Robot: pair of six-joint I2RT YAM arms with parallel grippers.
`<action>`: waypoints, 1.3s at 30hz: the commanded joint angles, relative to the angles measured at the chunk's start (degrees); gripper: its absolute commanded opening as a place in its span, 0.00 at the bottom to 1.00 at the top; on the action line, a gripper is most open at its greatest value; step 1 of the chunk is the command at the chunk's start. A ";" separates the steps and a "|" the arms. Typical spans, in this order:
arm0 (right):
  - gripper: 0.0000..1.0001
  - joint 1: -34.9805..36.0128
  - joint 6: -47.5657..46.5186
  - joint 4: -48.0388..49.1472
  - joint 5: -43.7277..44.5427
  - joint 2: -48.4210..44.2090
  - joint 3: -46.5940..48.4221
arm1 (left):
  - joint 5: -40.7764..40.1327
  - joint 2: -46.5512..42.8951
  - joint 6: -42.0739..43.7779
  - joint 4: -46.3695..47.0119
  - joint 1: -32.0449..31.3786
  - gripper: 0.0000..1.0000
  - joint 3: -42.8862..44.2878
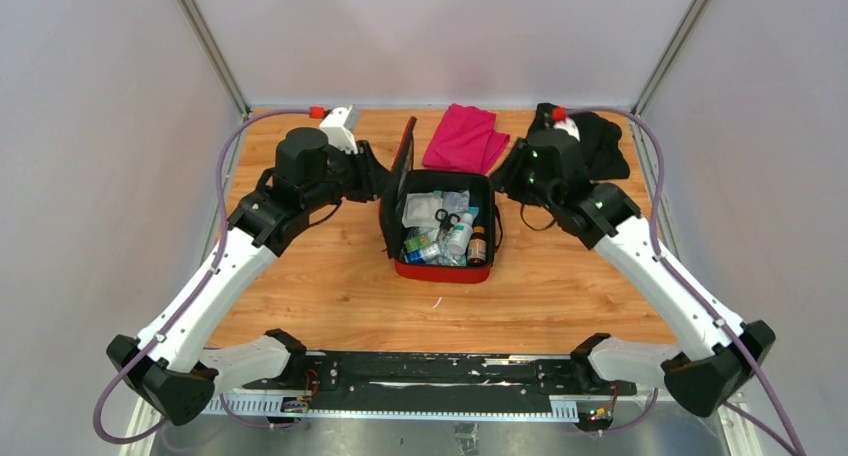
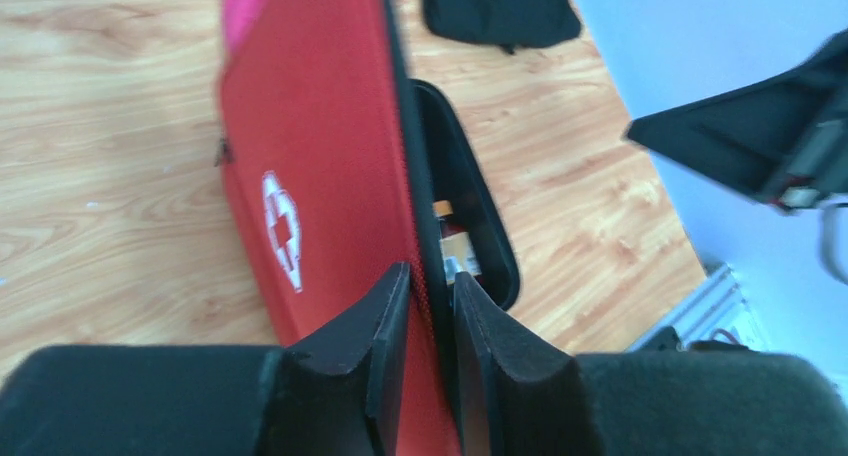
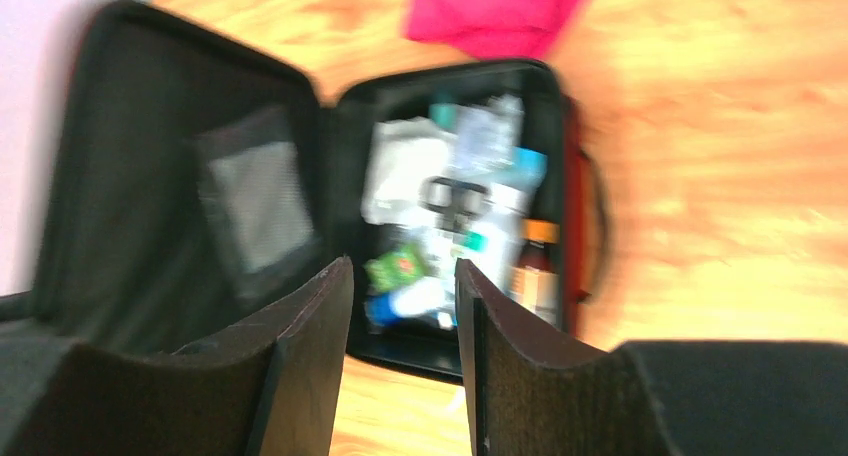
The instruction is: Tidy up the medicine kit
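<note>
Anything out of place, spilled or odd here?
The lid stands nearly upright, pinched by the left gripper; bottles and packets lie jumbled in the kit; a small white scrap lies on the table nearby.

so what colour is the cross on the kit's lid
White cross on the red lid, clearest in the left wrist view.

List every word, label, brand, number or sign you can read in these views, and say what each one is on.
Sign only, no letters: a white cross emblem on the red lid of the medicine kit.
Labels on the bottles inside the kit: too small in the top view and blurred in the right wrist view, so unreadable.
No other word, brand or number can be read.
</note>
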 commanded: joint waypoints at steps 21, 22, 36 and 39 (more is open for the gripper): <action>0.49 -16.12 -9.09 -3.34 -0.81 -18.13 -30.19 | 2.62 4.55 -2.05 7.74 -7.20 0.76 -10.40; 0.49 -16.52 -10.15 -3.13 -3.79 -18.21 -30.76 | 1.72 4.04 -2.26 8.33 -7.24 0.76 -12.19; 0.57 -17.62 -17.86 4.97 -41.22 -3.21 -29.33 | -13.74 -10.35 13.76 23.77 -7.20 0.97 -35.59; 0.57 -17.62 -17.84 4.56 -41.06 0.33 -28.73 | -11.92 -12.28 16.84 32.82 -7.20 0.97 -40.81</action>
